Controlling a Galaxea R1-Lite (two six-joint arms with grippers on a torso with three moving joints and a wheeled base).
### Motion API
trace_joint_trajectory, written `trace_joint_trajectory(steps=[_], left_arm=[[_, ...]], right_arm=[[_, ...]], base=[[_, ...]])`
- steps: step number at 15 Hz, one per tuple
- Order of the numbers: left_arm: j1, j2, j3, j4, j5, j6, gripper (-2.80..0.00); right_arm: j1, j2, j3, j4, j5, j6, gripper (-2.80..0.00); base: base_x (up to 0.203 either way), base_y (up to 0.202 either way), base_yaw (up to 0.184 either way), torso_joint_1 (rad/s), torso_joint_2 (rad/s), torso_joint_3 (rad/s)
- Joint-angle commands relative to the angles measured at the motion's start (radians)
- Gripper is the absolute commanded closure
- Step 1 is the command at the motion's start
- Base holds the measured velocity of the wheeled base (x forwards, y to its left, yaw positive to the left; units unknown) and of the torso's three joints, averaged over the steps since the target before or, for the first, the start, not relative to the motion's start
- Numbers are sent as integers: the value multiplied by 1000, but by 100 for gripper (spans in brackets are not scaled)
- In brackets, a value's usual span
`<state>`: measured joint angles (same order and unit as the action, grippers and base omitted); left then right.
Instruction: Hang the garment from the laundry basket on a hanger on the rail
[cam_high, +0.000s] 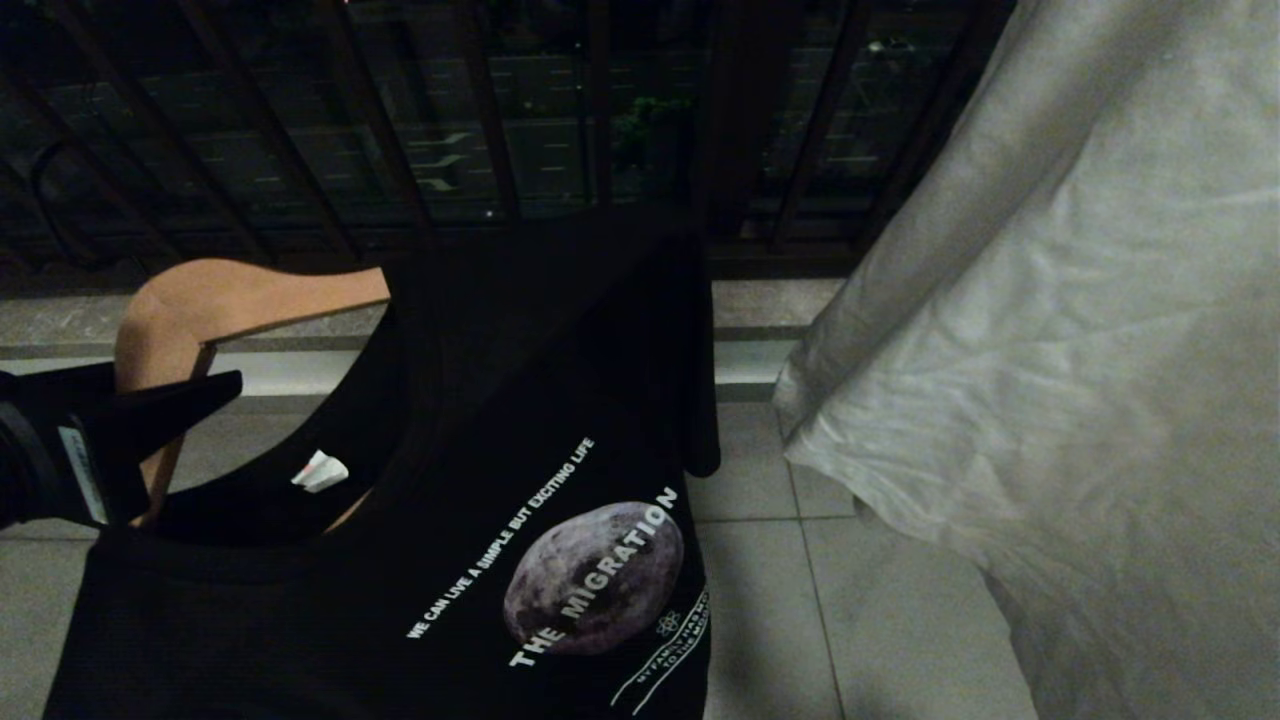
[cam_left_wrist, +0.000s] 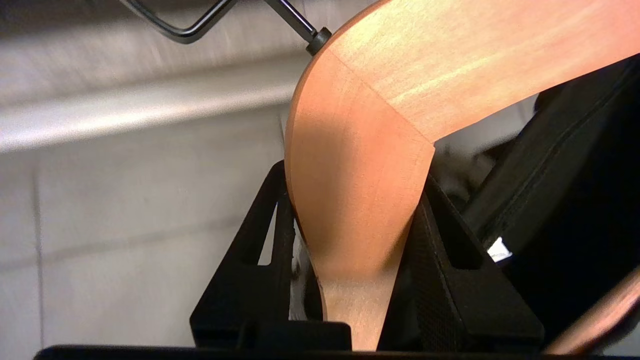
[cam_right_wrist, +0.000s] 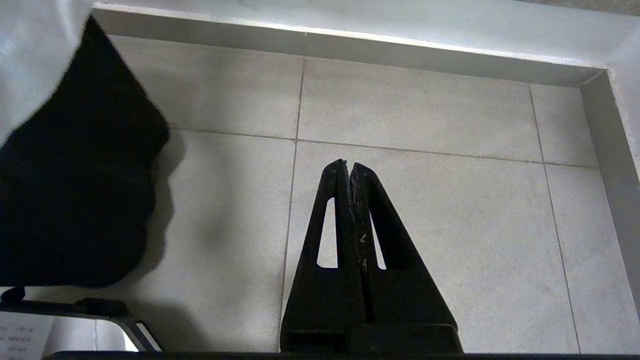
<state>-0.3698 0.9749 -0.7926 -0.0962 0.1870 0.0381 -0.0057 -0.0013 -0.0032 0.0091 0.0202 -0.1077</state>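
A black T-shirt, the garment (cam_high: 450, 560), with a moon print hangs tilted on a wooden hanger (cam_high: 230, 300). One end of the hanger is inside the shirt; its bare bend sticks out of the collar. My left gripper (cam_high: 165, 400) at the left edge is shut on that bend. In the left wrist view the fingers (cam_left_wrist: 440, 240) clamp the hanger (cam_left_wrist: 450, 65) on both sides, the metal hook (cam_left_wrist: 200, 30) shows beyond, and the garment (cam_left_wrist: 590, 225) lies beside them. My right gripper (cam_right_wrist: 348, 164) is parked over the floor, shut and empty. The rail and the laundry basket are out of view.
A white garment (cam_high: 1080, 350) hangs close on the right, filling that side. Dark window bars (cam_high: 480, 130) and a stone sill (cam_high: 760, 310) run behind. Grey floor tiles (cam_right_wrist: 425, 125) lie below, bounded by a low raised kerb (cam_right_wrist: 615, 150).
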Motion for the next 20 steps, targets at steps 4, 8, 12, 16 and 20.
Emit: trace_joint_trajectory(steps=[4, 8, 12, 16, 20], left_arm=[[0, -54, -144, -9, 16, 25, 0], [1, -74, -229, -12, 26, 83, 0], [3, -88, -333, -3, 102, 135, 0], [12, -127, -310, 6, 115, 182, 0], [20, -187, -271, 87, 96, 183, 0]], right_arm=[[0, 1, 0, 0, 0, -1, 0], [0, 1, 0, 0, 1, -1, 0], [0, 1, 0, -1, 0, -3, 0], [0, 1, 0, -1, 1, -6, 0], [0, 1, 0, -1, 0, -6, 0]], base=[[0, 0, 0, 0, 0, 0], [0, 0, 0, 0, 0, 0], [0, 0, 0, 0, 0, 0], [0, 0, 0, 0, 0, 0], [0, 0, 0, 0, 0, 0]])
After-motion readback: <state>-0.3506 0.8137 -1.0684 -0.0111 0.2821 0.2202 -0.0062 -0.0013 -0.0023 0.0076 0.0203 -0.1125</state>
